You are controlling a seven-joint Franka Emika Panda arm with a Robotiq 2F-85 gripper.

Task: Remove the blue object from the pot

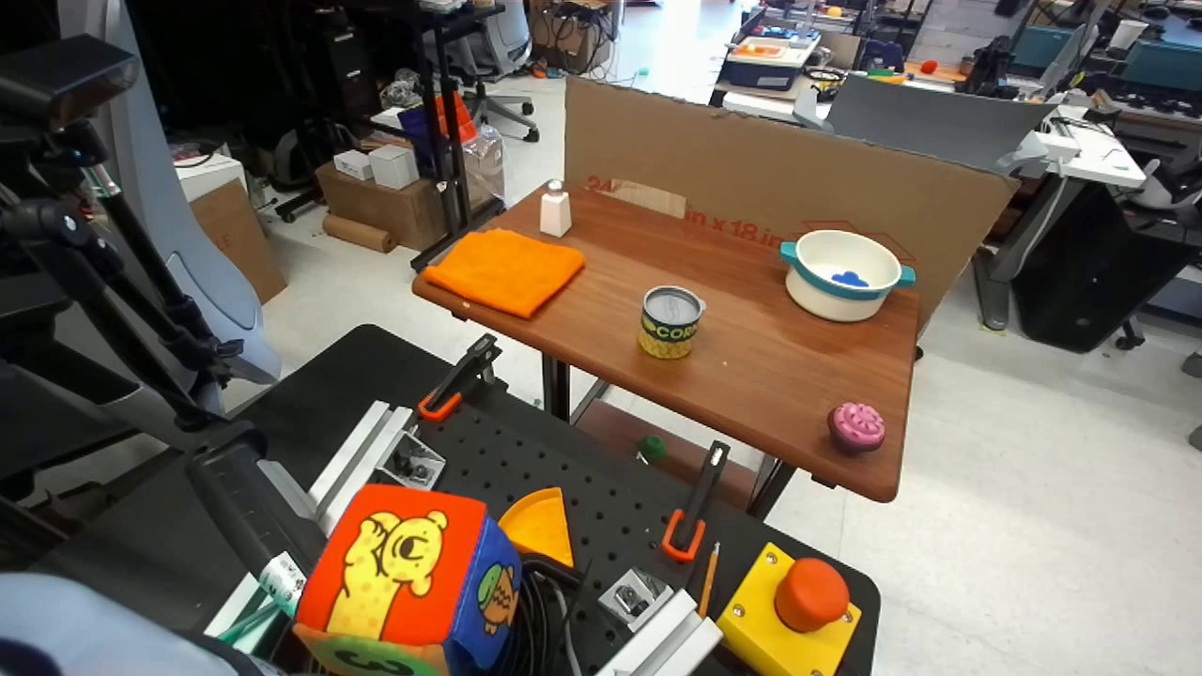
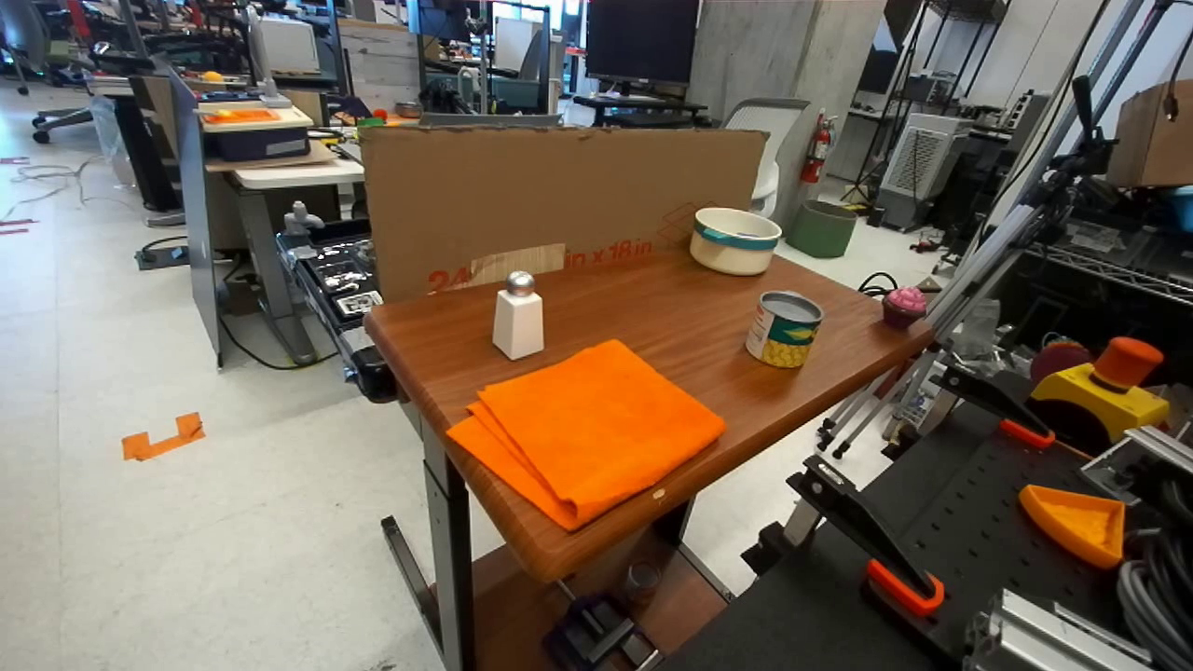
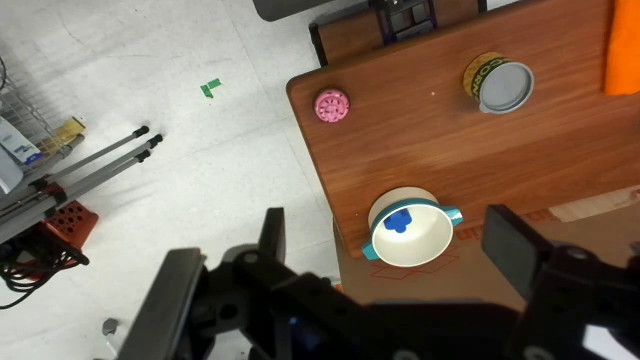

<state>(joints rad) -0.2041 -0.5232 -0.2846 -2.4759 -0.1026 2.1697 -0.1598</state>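
Observation:
The pot is a whitish vessel with a teal rim band and two teal handles. It stands near a corner of the wooden table, in both exterior views (image 1: 826, 302) (image 2: 732, 253) and in the wrist view (image 3: 417, 247). The blue object, bright blue and flower-shaped, lies on the pot's floor in an exterior view (image 1: 850, 280) and in the wrist view (image 3: 397, 220). In an exterior view the pot's wall hides it. My gripper (image 3: 386, 211) is open and empty in the wrist view, its fingers wide apart, with the pot showing between them from a distance. Neither exterior view shows the gripper.
A cardboard sheet (image 1: 714, 141) stands upright behind the pot along the wooden table (image 1: 751, 366). A corn can (image 1: 669, 324), a pink-topped cupcake (image 1: 856, 427), an orange cloth (image 2: 596, 429) and a white shaker (image 2: 518, 321) are also on the table.

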